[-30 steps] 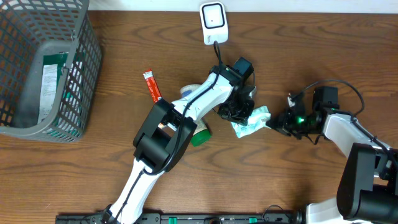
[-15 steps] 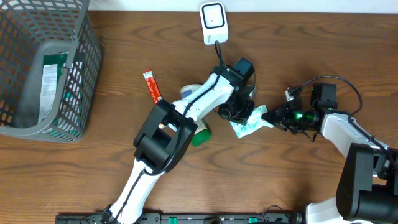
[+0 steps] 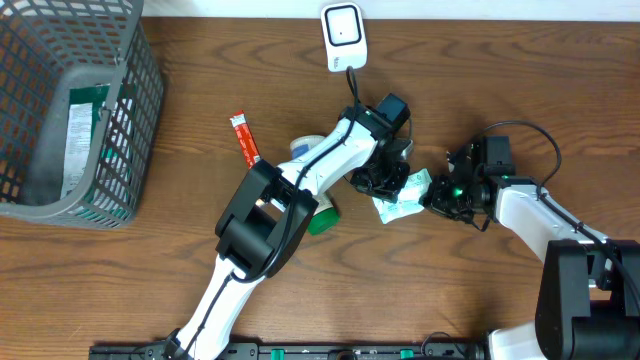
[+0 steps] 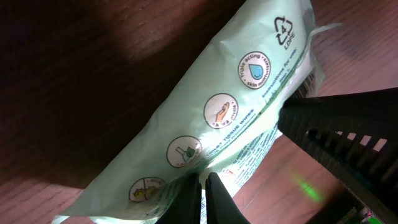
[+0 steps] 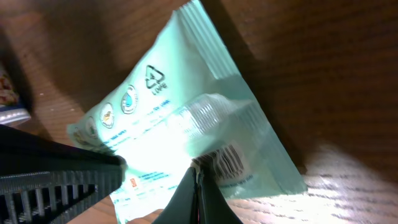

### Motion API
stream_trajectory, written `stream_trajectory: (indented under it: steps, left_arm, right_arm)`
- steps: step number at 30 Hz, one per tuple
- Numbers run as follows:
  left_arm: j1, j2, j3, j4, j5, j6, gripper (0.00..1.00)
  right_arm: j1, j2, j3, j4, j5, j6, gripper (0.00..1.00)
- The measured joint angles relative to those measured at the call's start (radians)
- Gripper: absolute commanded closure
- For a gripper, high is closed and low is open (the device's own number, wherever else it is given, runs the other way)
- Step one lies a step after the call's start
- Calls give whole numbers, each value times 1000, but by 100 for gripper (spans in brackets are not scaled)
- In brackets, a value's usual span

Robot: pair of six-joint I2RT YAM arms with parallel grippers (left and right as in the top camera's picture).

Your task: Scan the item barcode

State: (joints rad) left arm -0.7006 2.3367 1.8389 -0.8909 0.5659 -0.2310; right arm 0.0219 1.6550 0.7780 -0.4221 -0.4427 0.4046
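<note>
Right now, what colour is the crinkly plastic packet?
Pale green plastic packet; clearest from right wrist.

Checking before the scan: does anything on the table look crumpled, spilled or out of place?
The green wipes packet looks slightly crumpled, pinched by both the left gripper and the right gripper. A green-capped bottle lies on its side under the left arm. Nothing looks spilled.

The left gripper covers much of the wipes pack overhead.
</note>
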Motion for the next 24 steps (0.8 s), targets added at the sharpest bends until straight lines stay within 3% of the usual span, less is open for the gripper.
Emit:
stream_trajectory:
  steps: [9,24]
  left_arm:
    - [-10,-4,2,-26,-62,0,92]
    - [-11,-7,6,-40,-105,0,92]
  right_arm:
    - [-1,-1,17,-53,-2,13,94]
    - [-21,1,37,-140,192,14,93]
